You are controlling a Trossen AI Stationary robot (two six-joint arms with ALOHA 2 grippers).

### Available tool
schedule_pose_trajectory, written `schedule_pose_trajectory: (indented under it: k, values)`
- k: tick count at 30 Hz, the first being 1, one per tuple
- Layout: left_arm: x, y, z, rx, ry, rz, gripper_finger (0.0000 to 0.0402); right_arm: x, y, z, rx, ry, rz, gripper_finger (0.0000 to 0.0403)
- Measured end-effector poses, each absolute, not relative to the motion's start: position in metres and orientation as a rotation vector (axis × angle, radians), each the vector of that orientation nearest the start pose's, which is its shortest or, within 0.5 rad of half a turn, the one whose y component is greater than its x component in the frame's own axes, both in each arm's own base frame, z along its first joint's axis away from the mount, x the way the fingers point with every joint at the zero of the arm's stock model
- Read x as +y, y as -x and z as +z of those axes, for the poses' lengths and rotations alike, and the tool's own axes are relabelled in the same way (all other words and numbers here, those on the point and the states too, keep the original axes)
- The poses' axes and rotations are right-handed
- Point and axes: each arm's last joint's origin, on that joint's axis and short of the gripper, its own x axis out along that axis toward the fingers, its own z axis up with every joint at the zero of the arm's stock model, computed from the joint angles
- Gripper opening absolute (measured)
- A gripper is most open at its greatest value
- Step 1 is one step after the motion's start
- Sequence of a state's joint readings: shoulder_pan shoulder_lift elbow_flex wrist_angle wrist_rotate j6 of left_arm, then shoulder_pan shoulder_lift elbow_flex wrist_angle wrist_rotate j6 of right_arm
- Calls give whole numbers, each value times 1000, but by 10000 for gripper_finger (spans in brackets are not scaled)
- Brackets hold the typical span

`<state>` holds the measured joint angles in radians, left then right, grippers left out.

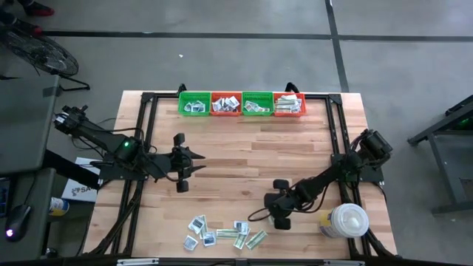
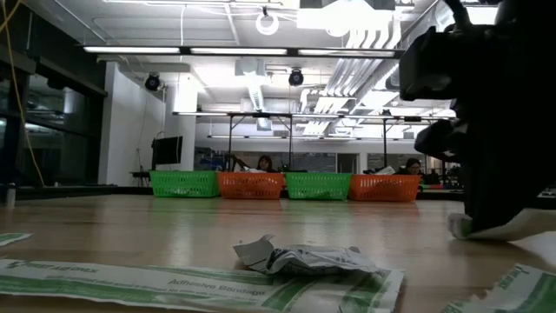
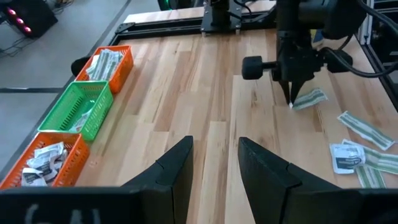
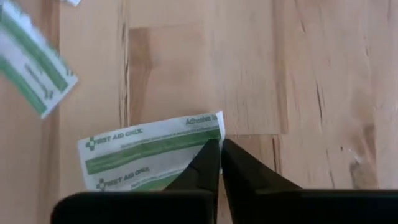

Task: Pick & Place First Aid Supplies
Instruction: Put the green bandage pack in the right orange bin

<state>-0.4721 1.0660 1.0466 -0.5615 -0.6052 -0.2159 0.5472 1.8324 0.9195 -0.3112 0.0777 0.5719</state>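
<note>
Item: right gripper [image 4: 219,146], jaws pinching shut on a green-striped bandage packet [image 4: 149,155] at the table's five o'clock. Remaining packets [image 1: 222,235] lying at six o'clock; baskets [image 1: 242,103] at twelve o'clock already partly holding supplies. Left gripper [image 3: 214,146] waiting at nine o'clock, half open and empty.

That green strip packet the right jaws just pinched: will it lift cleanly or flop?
The green strip packet looks thin and flat, so it is probably light and will likely droop. The right gripper pinches only its edge, so it may slip or swing.
</note>
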Motion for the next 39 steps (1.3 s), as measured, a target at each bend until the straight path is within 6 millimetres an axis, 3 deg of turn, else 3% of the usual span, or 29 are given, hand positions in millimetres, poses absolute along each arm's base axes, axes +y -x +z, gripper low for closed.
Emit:
schedule_pose_trajectory:
  k: [6, 22, 31, 39]
  values:
    - [-82, -199, 340, 468, -101, 229, 124, 164, -274, 115, 1185, -247, -27, 2]
    - [-88, -211, 330, 502, -124, 234, 124, 123, -271, 185, 923, -240, -243, 0]
    - [-88, -214, 330, 484, -128, 270, 124, 69, -255, 232, 843, -286, -360, 0]
    - [-87, -214, 331, 464, -131, 310, 124, 1, -238, 270, 702, -302, -523, 0]
